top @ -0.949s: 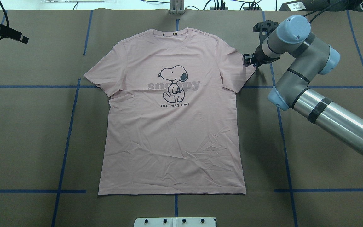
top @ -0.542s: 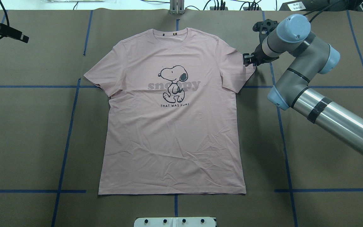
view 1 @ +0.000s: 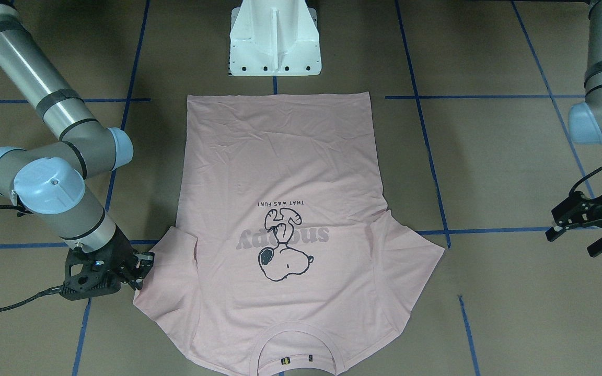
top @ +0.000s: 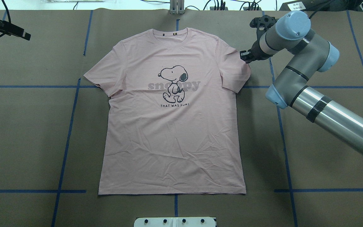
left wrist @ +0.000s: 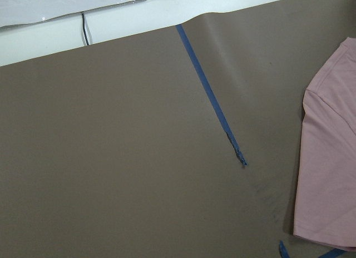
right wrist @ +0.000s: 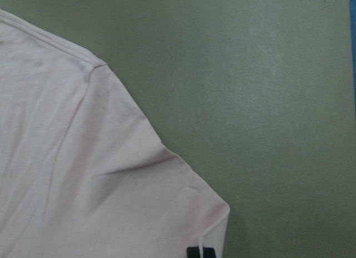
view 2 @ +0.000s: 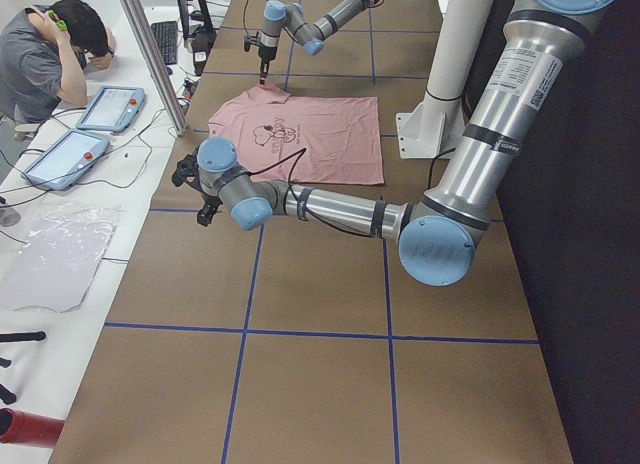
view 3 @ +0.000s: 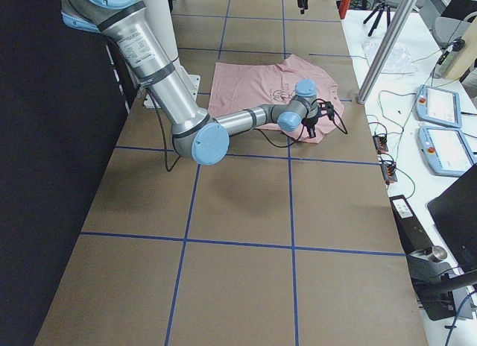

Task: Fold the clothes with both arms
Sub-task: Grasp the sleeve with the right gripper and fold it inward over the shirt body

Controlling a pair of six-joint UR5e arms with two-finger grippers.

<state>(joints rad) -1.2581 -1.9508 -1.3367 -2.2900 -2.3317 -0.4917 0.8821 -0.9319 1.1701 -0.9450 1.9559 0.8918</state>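
The pale pink T-shirt (top: 172, 126) lies flat and face up on the brown table, collar at the far side; it also shows in the front view (view 1: 280, 172). My right gripper (top: 244, 56) (view 1: 143, 269) sits at the outer edge of the shirt's right-hand sleeve (right wrist: 83, 174) and looks shut on that edge. A small black piece touches the sleeve corner at the bottom of the right wrist view. My left gripper (view 1: 567, 243) (top: 19, 33) hovers open over bare table, well clear of the other sleeve (left wrist: 328, 158).
The white pedestal base (view 1: 275, 47) stands just behind the shirt's hem. Blue tape lines (top: 71, 110) cross the brown table cover. Past the far edge a white bench holds two tablets (view 2: 110, 109), cables and a metal post; a person (view 2: 50, 54) sits there.
My right gripper has shifted a little up and left, toward the shirt's shoulder, and the sleeve's outer tip has drawn inward with it. The left gripper has barely moved.
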